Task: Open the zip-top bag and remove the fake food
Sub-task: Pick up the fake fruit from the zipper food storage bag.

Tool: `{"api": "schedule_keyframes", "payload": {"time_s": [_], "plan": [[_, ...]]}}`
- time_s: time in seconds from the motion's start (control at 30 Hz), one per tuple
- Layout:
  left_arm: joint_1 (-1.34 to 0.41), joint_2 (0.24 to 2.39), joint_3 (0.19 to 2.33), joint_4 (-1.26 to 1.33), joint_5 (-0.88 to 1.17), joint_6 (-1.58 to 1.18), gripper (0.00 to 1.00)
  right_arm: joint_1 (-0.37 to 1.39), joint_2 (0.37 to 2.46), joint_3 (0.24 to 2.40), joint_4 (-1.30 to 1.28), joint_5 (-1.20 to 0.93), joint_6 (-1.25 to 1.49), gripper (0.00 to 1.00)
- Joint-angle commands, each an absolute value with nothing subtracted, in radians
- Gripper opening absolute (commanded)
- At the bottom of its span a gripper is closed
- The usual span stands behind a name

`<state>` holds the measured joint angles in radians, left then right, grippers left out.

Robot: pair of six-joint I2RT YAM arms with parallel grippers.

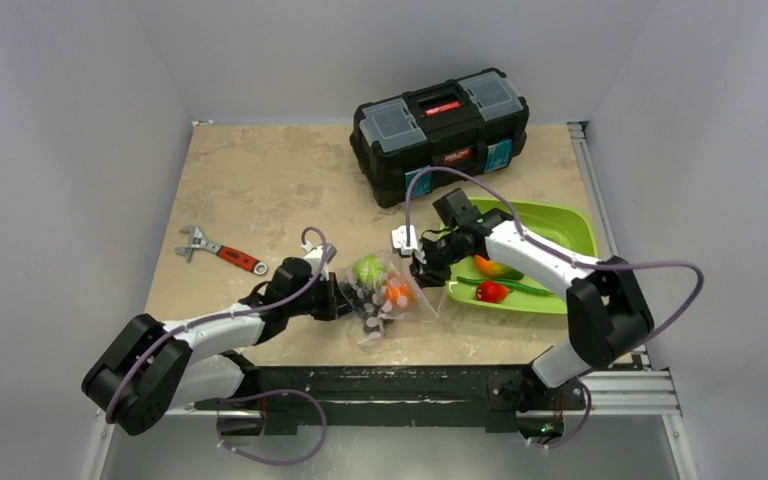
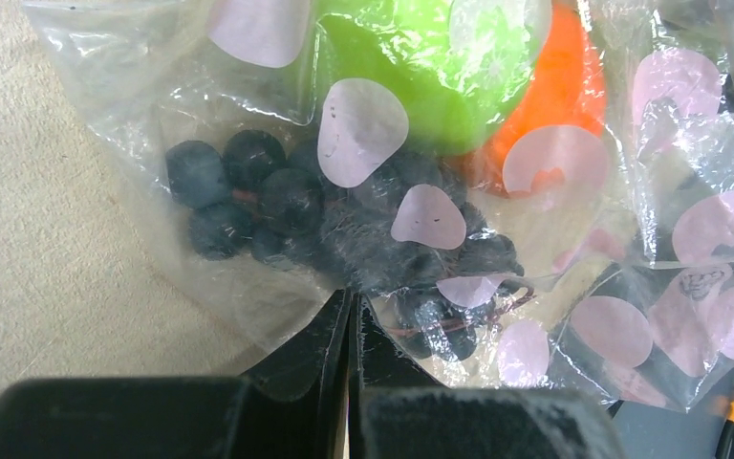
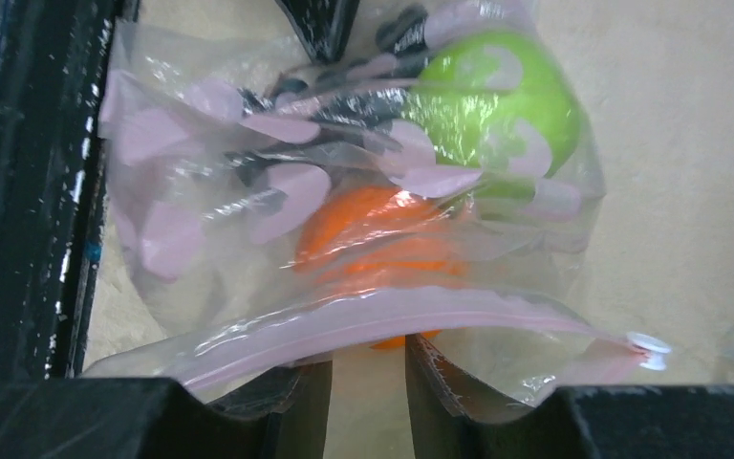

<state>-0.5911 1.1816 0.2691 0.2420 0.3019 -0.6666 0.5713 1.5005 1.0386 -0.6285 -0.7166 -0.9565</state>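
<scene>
The clear zip-top bag lies on the table between my grippers. It holds a green apple, an orange and dark grapes. My left gripper is shut, pinching the bag's plastic next to the grapes. My right gripper is open at the bag's other end. The pink zip strip runs across just past its fingertips, with a white slider at the right. The orange and apple show behind the strip. A mango, red pepper and green beans lie outside the bag.
The mango, pepper and beans lie in a green tray at the right. A black toolbox stands at the back. A red-handled wrench lies at the left. The table's black front rail runs just below the bag.
</scene>
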Motion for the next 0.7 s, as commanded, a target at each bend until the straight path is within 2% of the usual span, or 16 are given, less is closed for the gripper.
{"api": "schedule_keyframes", "payload": {"time_s": [0.0,0.1,0.3,0.43,0.53,0.67], "plan": [[-0.583,1.171,0.274,0.251,0.316,-0.637,0.00,0.577,1.575,1.071,-0.637,-0.625,-0.909,0.35],[-0.585,1.188,0.275,0.265,0.327,-0.635,0.00,0.600,1.594,1.068,-0.638,-0.601,-0.908,0.43],[-0.584,1.242,0.292,0.300,0.364,-0.644,0.00,0.712,1.628,1.061,-0.562,-0.516,-0.865,0.68],[-0.585,1.254,0.292,0.312,0.376,-0.647,0.00,0.739,1.655,1.078,-0.499,-0.461,-0.819,0.79],[-0.585,1.264,0.296,0.323,0.386,-0.646,0.00,0.745,1.682,1.090,-0.477,-0.447,-0.790,0.85],[-0.584,1.307,0.312,0.344,0.409,-0.650,0.00,0.764,1.730,1.107,-0.466,-0.457,-0.762,0.87]]}}
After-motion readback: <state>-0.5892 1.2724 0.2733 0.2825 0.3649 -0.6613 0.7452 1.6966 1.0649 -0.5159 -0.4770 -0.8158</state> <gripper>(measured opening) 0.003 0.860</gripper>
